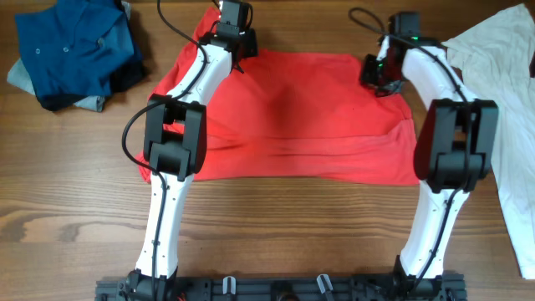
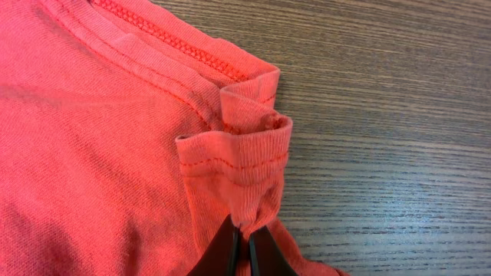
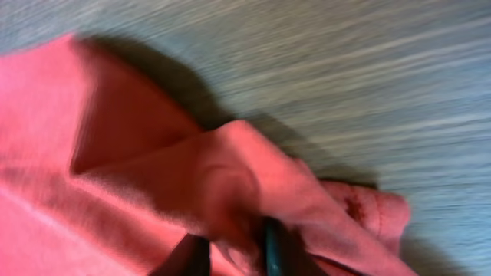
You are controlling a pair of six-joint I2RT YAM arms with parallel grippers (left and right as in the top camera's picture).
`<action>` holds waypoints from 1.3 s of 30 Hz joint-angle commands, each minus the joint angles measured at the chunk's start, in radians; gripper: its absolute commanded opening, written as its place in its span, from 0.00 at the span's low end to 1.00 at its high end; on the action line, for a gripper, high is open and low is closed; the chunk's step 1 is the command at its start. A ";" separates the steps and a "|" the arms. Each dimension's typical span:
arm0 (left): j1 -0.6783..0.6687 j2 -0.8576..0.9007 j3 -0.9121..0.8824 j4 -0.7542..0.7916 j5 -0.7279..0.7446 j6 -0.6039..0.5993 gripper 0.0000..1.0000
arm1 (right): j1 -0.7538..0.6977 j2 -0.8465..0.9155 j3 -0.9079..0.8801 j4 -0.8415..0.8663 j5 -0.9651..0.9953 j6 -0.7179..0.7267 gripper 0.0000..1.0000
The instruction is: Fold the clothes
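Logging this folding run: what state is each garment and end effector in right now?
red T-shirt: spread across the table, wrinkled, both far corners bunched.
left end effector: shut on the T-shirt's hemmed corner.
right end effector: fabric bunched between its fingers; grip unclear, blurred.
blue garments: crumpled heap, not held.
white garment: spread loosely, not held.

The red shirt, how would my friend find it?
Start at the wooden table and go to its middle. The red T-shirt lies spread out there. It is the only red thing: the pile at the far left is dark blue, and the big garment at the right is white.
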 commanded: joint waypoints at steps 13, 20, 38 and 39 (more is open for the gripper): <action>0.004 0.029 -0.019 -0.038 -0.005 -0.024 0.06 | -0.105 -0.175 0.031 -0.033 0.103 0.049 0.92; 0.004 0.029 -0.019 -0.038 -0.005 -0.024 0.06 | -0.137 -0.118 0.027 -0.058 -0.024 0.050 0.77; 0.004 0.029 -0.019 -0.042 -0.005 -0.024 0.06 | -0.089 0.026 0.023 -0.051 -0.062 0.056 0.42; 0.004 0.029 -0.019 -0.043 -0.005 -0.024 0.06 | -0.089 0.026 0.023 -0.049 -0.062 0.059 0.34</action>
